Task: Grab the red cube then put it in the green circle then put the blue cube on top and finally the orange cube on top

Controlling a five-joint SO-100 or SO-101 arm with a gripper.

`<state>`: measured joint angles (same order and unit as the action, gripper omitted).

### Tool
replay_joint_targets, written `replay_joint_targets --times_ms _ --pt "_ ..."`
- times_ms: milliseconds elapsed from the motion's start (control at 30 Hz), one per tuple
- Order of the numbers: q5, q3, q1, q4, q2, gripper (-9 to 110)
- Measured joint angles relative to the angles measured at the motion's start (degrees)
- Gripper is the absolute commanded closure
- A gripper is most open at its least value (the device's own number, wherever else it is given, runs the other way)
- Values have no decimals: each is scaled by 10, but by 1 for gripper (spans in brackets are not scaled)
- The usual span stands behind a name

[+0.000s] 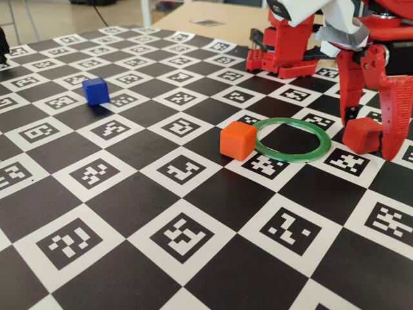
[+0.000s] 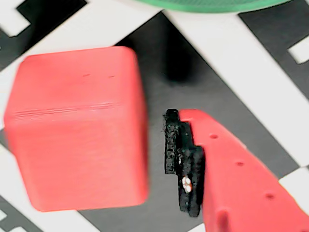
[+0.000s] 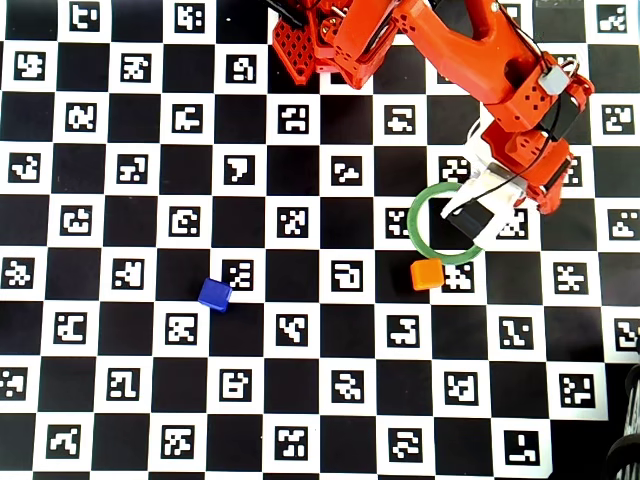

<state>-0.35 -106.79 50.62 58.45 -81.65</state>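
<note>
**Right of the ring: first cube not yet placed**

At right in the fixed view, the red cube (image 1: 361, 135) sits between my gripper (image 1: 370, 134) fingers, just outside the green circle (image 1: 288, 139), whose centre is empty. Wrist view shows a gap beside one pad (image 2: 181, 159); jaws apart, I judge. Orange cube (image 1: 237, 141) touches the ring's left edge; blue cube (image 1: 95, 90) waits far upper left. Arm reaches down steeply.

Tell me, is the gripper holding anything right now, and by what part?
Nothing is held. In the wrist view there is a clear gap between the red cube and the one visible finger. The jaws flank the cube beside the green circle.
</note>
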Motion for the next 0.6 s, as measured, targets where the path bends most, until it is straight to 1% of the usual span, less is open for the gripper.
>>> replay_joint_targets --times_ms 167,333,500,600 --pt "5 0 0 0 0 74" --pt "5 0 0 0 0 84" --pt "5 0 0 0 0 89" --pt "5 0 0 0 0 90"
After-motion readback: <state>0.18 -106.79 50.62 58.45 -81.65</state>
